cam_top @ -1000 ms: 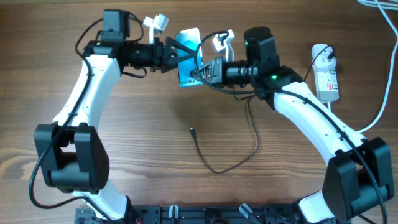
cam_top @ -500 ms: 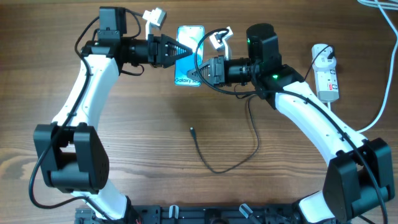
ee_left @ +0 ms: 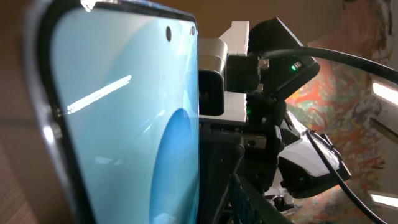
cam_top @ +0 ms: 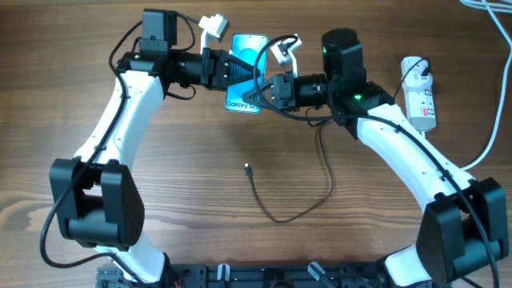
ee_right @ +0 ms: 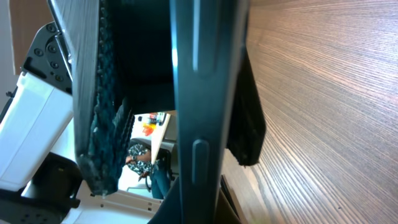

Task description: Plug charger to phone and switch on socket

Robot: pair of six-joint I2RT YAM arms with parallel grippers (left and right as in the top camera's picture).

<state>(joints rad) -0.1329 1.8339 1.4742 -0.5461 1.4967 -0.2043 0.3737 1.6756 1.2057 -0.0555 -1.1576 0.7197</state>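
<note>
Shifting since half a second ago: the left arm is reaching further right, so the left gripper (cam_top: 226, 70) is now overlapping the left edge of the phone (cam_top: 242, 54), where before it was overlapping it slightly less. The phone itself is sitting almost where it was.

- Right gripper (cam_top: 266, 90) is meeting the phone from its right side. In the right wrist view the phone's edge (ee_right: 205, 93) is running between the ribbed finger pad (ee_right: 102, 124) and the other finger, so it is looking clamped on the phone.
- Left gripper: the screen (ee_left: 124, 124) is filling the left wrist view and hiding the fingers; I cannot tell whether they are gripping or merely alongside.
- The charger is lying loose on the table (cam_top: 184, 192): its connector tip (cam_top: 246, 168) is resting well apart from the phone, on the robot's side of it, with the cable (cam_top: 276, 216) looping away right of the tip.
- The socket (cam_top: 422, 100) is sitting well to the right of the phone.

Judgement: the phone is being steadied; plugging is not yet begun. Doing this well is probably meaning one gripper keeping a firm hold while leaving the "Galaxy S25" end clear, and the other letting go cleanly before going for the connector close behind its tip.
</note>
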